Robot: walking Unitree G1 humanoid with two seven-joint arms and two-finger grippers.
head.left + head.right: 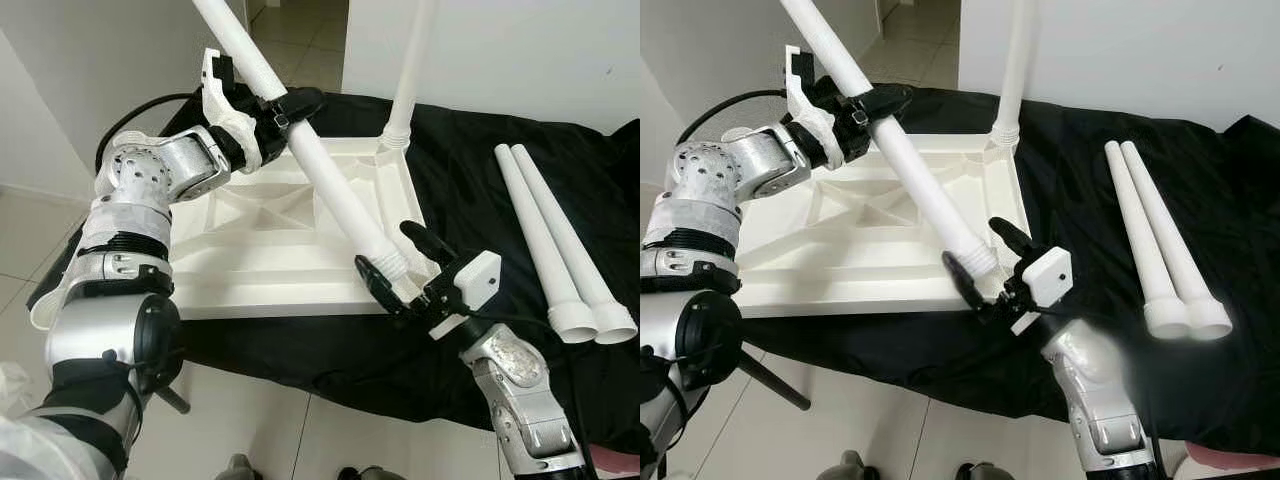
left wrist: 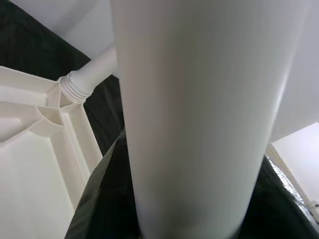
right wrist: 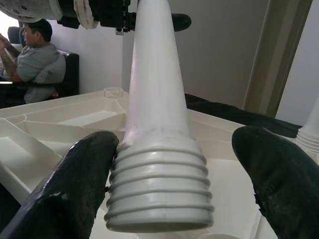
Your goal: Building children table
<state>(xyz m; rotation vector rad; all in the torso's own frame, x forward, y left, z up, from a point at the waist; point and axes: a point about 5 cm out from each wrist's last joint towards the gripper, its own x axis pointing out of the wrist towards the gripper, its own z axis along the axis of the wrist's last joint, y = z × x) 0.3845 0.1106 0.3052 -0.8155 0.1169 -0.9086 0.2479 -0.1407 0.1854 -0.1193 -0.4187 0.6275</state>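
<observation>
Tabletop: white, upside down on black cloth; one leg upright in far corner. Second leg: slanted above tabletop, left claw clamped around shaft, right claw spread wide about threaded end. Two spare legs: side by side on cloth, right.

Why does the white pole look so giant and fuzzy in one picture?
In the left wrist view the table leg sits right against the camera, so it looks huge and soft. In the right wrist view its ridged end is sharp, and the black fingers at the sides look sharp too.
</observation>
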